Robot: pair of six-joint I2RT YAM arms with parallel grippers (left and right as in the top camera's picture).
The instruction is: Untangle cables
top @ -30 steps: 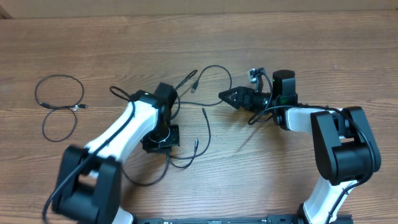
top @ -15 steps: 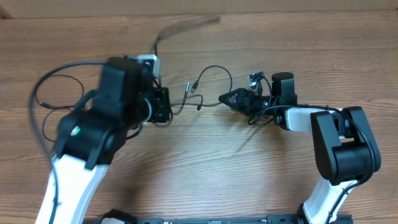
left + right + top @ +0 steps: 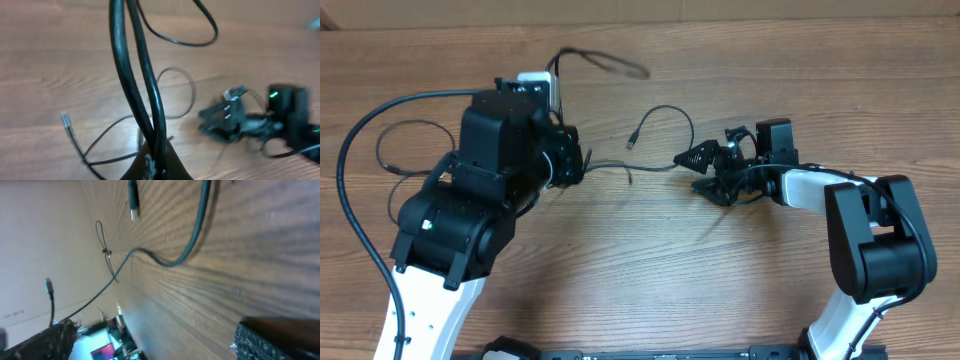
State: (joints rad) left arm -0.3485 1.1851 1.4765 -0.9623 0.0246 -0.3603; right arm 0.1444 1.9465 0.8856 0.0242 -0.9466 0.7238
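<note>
Cable strands (image 3: 153, 87), two, pinched in left gripper (image 3: 156, 162); right gripper (image 3: 700, 172) spread.

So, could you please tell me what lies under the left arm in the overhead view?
Part of the coiled cable loops peeks out beside the left arm; the rest beneath it is covered.

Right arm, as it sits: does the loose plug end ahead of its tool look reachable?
Likely yes: the right tool is open and the plug end lies close ahead, with only thin cable between.
</note>
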